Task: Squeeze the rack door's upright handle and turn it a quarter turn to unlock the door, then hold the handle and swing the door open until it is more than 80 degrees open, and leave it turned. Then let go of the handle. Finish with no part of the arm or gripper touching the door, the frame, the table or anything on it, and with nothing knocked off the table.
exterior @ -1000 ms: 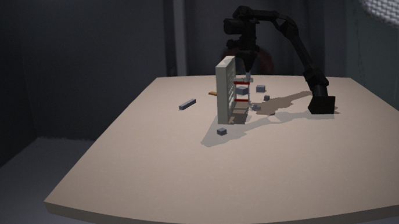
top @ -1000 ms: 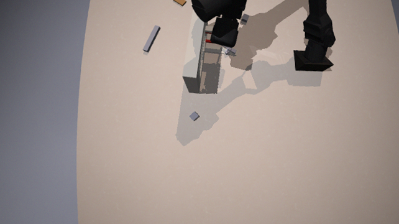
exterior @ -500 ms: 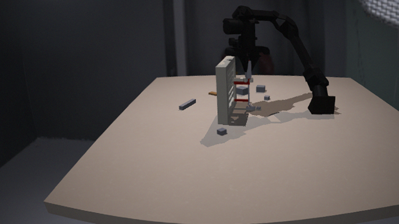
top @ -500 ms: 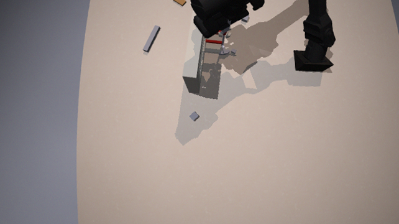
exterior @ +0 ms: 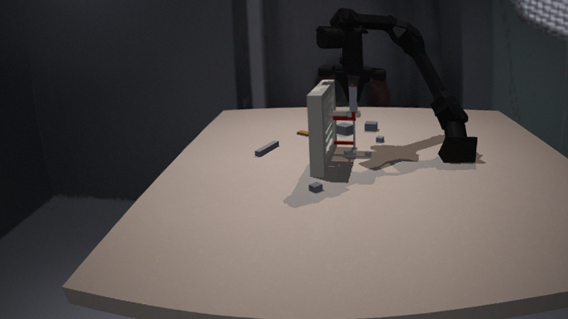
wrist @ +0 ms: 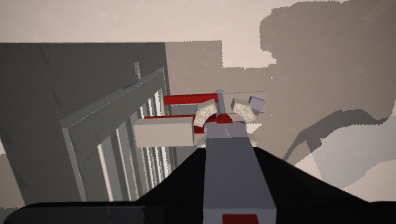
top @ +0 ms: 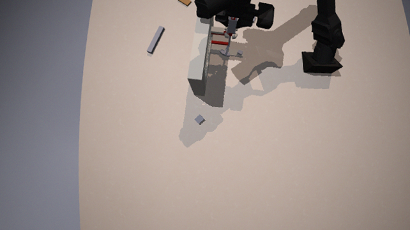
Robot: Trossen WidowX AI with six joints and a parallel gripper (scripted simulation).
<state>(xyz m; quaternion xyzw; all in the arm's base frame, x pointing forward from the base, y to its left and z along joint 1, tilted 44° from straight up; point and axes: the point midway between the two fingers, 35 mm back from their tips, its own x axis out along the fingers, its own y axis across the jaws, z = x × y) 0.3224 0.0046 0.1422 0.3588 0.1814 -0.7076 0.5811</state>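
Observation:
The pale rack frame (top: 197, 62) (exterior: 315, 138) stands upright on the table. Its slatted door (exterior: 330, 125) (wrist: 114, 165) sits along the frame's right side in the exterior view, with no clear gap between them. The grey upright handle (top: 232, 27) (exterior: 353, 100) (wrist: 235, 175) stands off the door on red arms (top: 220, 42) (exterior: 343, 118) (wrist: 190, 99). My gripper (exterior: 352, 93) (wrist: 227, 155) points down and is shut on the handle's upper part. One finger is on the door side of the handle, the other on the far side. The contact faces are partly hidden.
An orange block (top: 184, 0) (exterior: 302, 132) lies behind the rack and a long grey bar (top: 155, 40) (exterior: 266, 148) to its left. A small grey cube (top: 199, 119) (exterior: 315, 187) lies near its front end. More grey blocks (exterior: 344, 128) (exterior: 370, 126) lie beyond the handle. My arm's base (top: 322, 63) (exterior: 458, 149) is at right.

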